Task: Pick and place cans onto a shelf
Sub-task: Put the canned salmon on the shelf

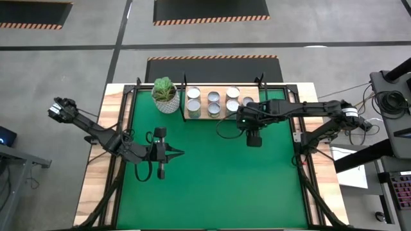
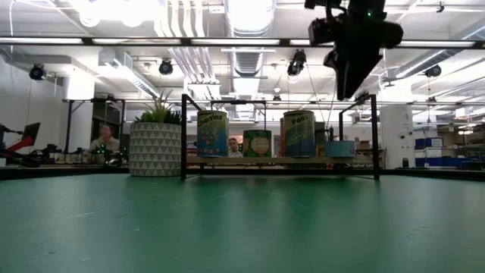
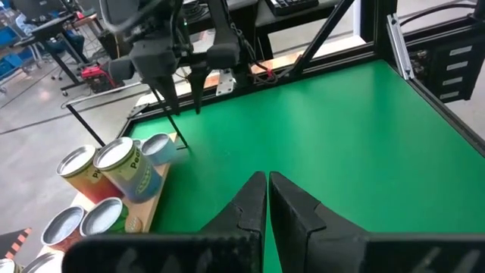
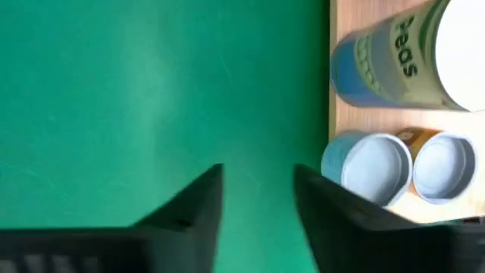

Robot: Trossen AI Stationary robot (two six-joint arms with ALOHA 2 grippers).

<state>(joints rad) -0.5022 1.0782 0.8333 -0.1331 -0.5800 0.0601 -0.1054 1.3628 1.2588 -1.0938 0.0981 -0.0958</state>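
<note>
Several cans (image 1: 214, 97) stand upright on their bases on the wooden shelf (image 1: 223, 102) at the far side of the green mat. In the low view the cans (image 2: 299, 133) show in a row on the board (image 2: 280, 161). My right gripper (image 1: 246, 119) hangs open and empty, fingers pointing down, above the mat just near of the shelf's right end. In its wrist view (image 4: 258, 171) a small can (image 4: 366, 165) stands beside one finger, apart from it. My left gripper (image 1: 176, 153) is shut and empty over the mat's left middle; it also shows in its wrist view (image 3: 267, 199).
A white patterned pot with a green plant (image 1: 166, 95) stands just left of the shelf. Black frame rails (image 1: 299, 138) run along the mat's edges. The near half of the green mat (image 1: 218, 186) is bare. A person (image 2: 104, 141) shows far behind the table.
</note>
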